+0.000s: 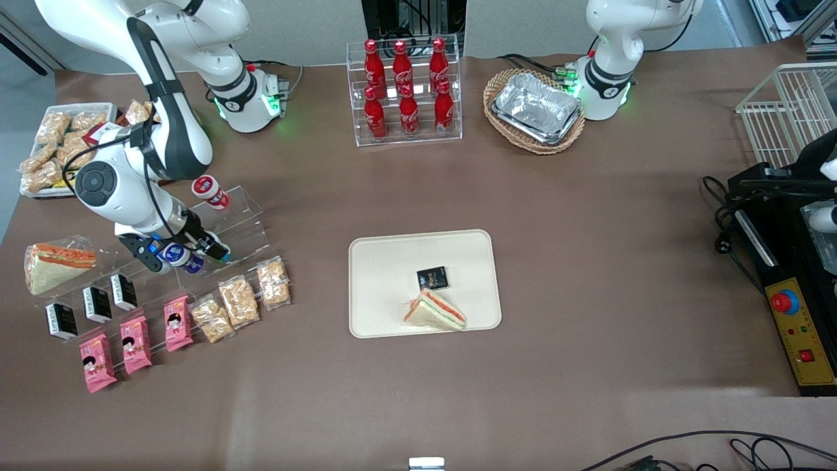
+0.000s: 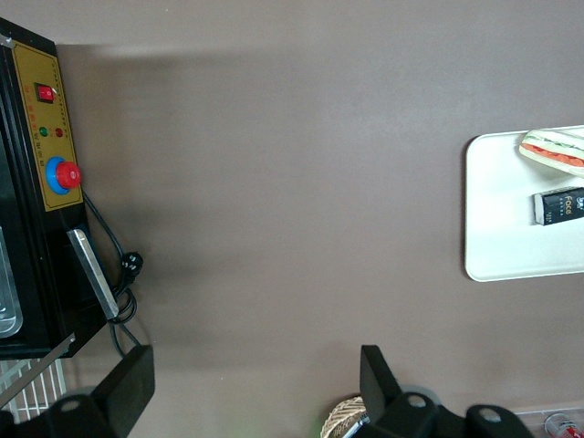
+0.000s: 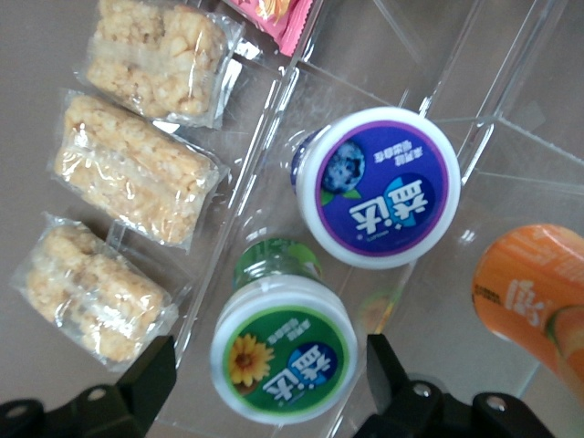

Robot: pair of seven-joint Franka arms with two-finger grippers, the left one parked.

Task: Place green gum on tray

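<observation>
The gripper (image 1: 184, 254) hangs over the clear stepped stand (image 1: 232, 226), its jaws spread wide and holding nothing. The green gum (image 3: 283, 359) stands on the stand between the two fingers, touching neither, beside the blue bottle (image 3: 379, 185). The tray (image 1: 386, 275) lies well apart, mid-table.

Orange bottle (image 3: 538, 301) cut off by frame edge.
</observation>
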